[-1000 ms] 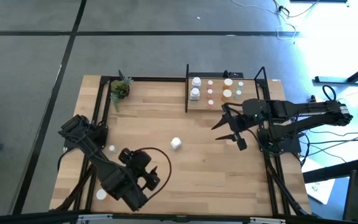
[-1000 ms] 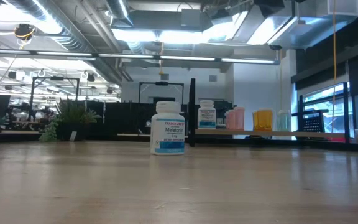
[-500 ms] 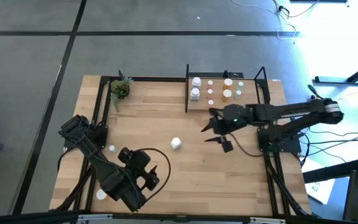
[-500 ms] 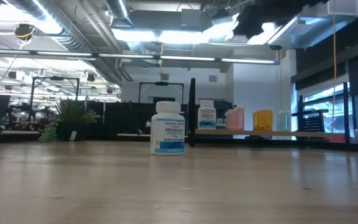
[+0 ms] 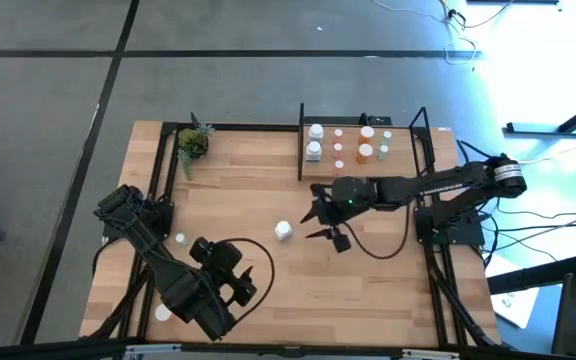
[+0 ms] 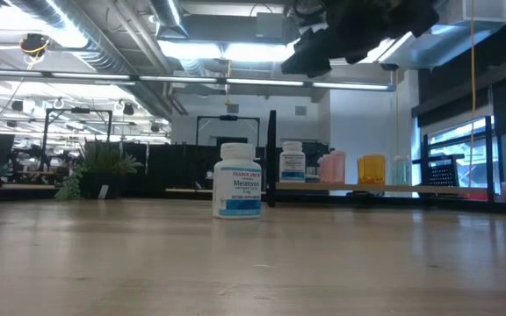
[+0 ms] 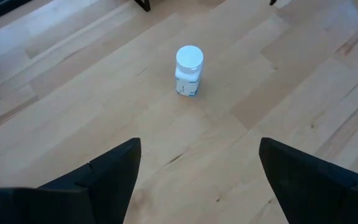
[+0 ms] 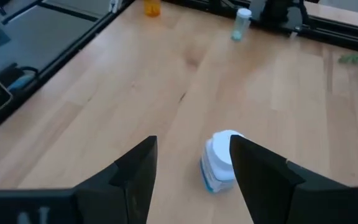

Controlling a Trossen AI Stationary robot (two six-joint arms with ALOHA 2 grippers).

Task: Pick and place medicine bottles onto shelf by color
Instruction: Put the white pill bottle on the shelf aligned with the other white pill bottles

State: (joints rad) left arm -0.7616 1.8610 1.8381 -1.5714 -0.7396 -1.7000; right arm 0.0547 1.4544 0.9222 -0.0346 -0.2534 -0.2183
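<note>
Right claw [image 5: 321, 212] half open, hovering above counter [image 5: 248, 190] just right of lone white bottle [image 5: 283, 231], mid-counter, upright. Other bottles on shelf [image 5: 353, 165] at far edge. Left claw [image 7: 194, 180] spread, parked near front-left, facing same bottle.

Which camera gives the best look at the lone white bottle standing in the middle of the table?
The low view: the white melatonin bottle stands side-on, label readable. Left wrist shows it from above, unobstructed; right wrist partly behind a finger; the high view only its cap.
</note>
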